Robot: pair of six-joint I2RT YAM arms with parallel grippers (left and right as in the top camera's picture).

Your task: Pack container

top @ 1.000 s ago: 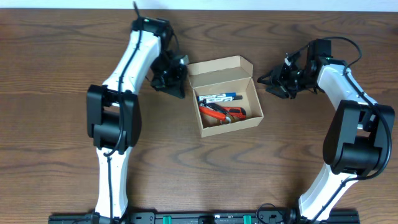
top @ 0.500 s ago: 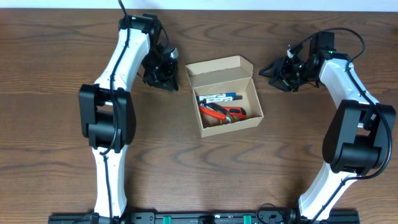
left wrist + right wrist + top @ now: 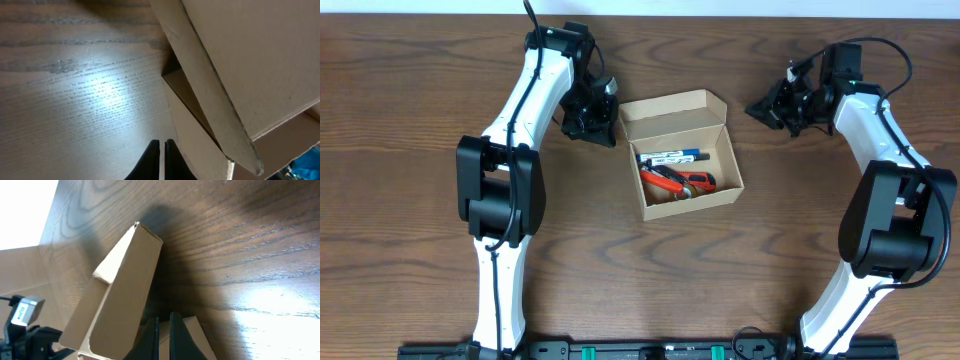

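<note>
- Wooden counter (image 3: 420,250) carries the container (image 3: 682,155) at its middle, lid flap (image 3: 672,108) raised, pens (image 3: 670,157) and a red tool (image 3: 678,181) inside.
- Thin cardboard: likely light and creasable; push the flap's free edge, brace a side wall.
- Left claw (image 3: 162,150) and right claw (image 3: 164,322) are clenched, empty, flanking it.
- Bare wood lies on every side for approach.

Dark brown wood-grain table (image 3: 400,250)

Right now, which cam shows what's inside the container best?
Overhead: the container lies open, blue and black markers and a red tool in plain sight. Left wrist gives cardboard walls and a blue sliver; right wrist only the lid.
</note>
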